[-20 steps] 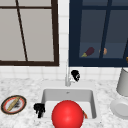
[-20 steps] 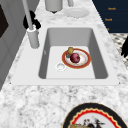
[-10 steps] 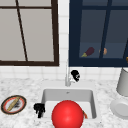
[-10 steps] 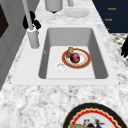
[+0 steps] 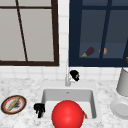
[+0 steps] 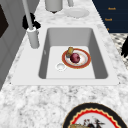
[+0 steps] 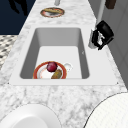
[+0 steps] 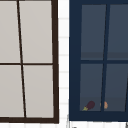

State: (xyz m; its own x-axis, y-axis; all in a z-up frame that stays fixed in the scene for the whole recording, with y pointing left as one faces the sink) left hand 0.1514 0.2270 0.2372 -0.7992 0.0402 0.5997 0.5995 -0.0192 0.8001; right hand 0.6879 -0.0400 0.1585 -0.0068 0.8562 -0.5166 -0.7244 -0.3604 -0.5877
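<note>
My right hand (image 5: 74,75) hovers just right of the grey faucet (image 5: 67,80), behind the white sink (image 5: 47,93). Its fingers look curled, and it shows close against the faucet base in the left side view (image 6: 30,21) and the right side view (image 7: 102,33). My left hand (image 5: 39,109) hangs by the sink's front left corner, fingers relaxed and pointing down, out past the counter edge (image 6: 124,47) (image 7: 18,6). In the sink lies a red-rimmed plate (image 6: 85,61) (image 7: 40,71) with a dark red fruit (image 6: 75,57) (image 7: 51,66) and a brown piece (image 7: 57,74). A large red ball (image 5: 67,114) covers the sink's front.
A decorated plate (image 5: 13,104) (image 7: 52,12) lies on the left counter. On the right stand a white plate (image 5: 120,108) (image 6: 76,12) and a grey pot (image 5: 123,82) (image 6: 53,4). An eggplant (image 8: 88,105) sits behind the dark glass door. The drain (image 6: 60,66) lies beside the plate.
</note>
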